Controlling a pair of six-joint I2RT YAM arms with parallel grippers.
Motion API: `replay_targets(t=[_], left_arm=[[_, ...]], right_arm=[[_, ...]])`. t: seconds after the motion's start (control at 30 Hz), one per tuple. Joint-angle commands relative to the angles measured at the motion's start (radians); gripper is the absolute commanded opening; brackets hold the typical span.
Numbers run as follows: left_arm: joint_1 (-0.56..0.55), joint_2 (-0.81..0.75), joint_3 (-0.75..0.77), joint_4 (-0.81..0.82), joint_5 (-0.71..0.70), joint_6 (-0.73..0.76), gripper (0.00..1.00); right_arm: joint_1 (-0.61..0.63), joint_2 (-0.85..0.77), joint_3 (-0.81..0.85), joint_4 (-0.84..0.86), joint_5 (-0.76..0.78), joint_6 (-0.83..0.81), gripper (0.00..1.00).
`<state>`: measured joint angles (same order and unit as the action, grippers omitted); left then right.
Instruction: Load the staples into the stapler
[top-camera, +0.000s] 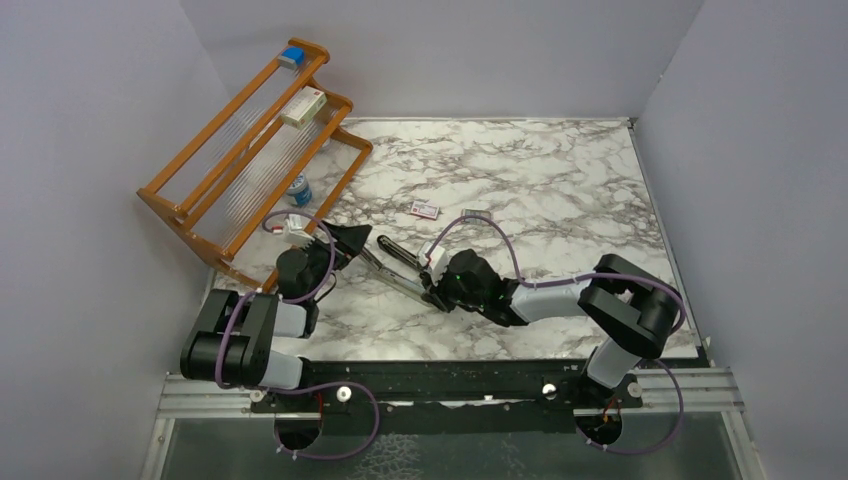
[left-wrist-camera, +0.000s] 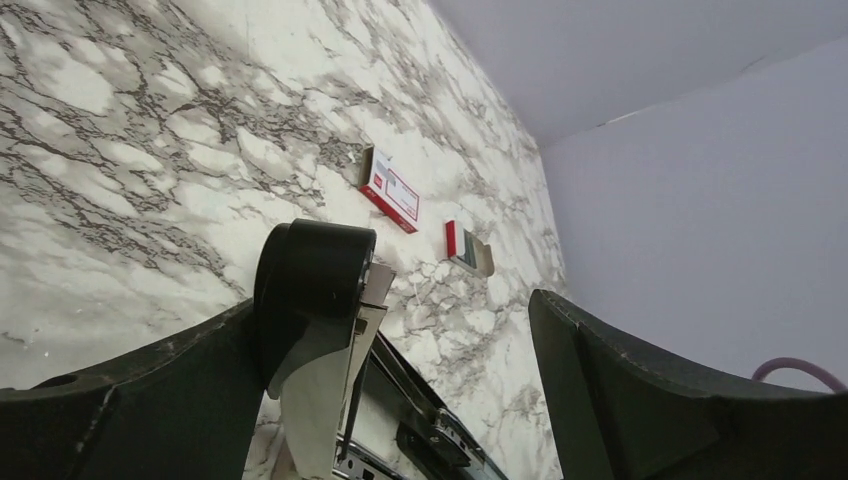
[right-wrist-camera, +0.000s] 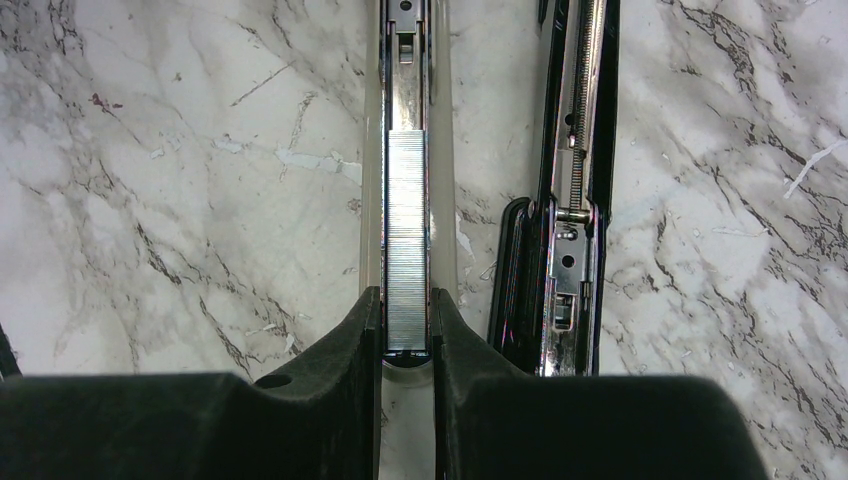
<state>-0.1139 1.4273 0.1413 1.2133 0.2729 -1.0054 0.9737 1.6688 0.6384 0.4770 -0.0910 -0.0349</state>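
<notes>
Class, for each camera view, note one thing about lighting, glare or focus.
Top view: even light, only soft shadows. Left wrist: stapler looms near and dark, packet beyond is crisp. Right wrist: staples sharp, glare on the rail above them.

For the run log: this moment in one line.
stapler: open | staples: strip in rail | right gripper: shut on stapler | left gripper: open
</notes>
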Motion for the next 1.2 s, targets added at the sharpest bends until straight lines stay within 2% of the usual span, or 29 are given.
replay_targets(t=[0.0, 0.6, 0.9, 1.17], left_arm=[[-0.020, -0.059, 0.028, -0.141, -0.018, 0.102, 0.97], [-0.149, -0.238, 0.066, -0.317, -0.049, 0.128, 0.97], [-0.209, -0.276, 0.085, -0.357, -0.071, 0.122, 0.97], [-0.220, -0.286, 0.084, -0.368, -0.073, 0.101, 0.97]], right_arm=[[0.007, 0.043, 0.007, -0.061, -0.030, 0.002, 0.01], [0.008, 0.055, 0.009, -0.039, -0.027, 0.007, 0.01], [0.007, 0.058, 0.007, -0.033, -0.023, 0.010, 0.01], [0.007, 0.044, -0.026, 0.018, -0.020, 0.025, 0.01]])
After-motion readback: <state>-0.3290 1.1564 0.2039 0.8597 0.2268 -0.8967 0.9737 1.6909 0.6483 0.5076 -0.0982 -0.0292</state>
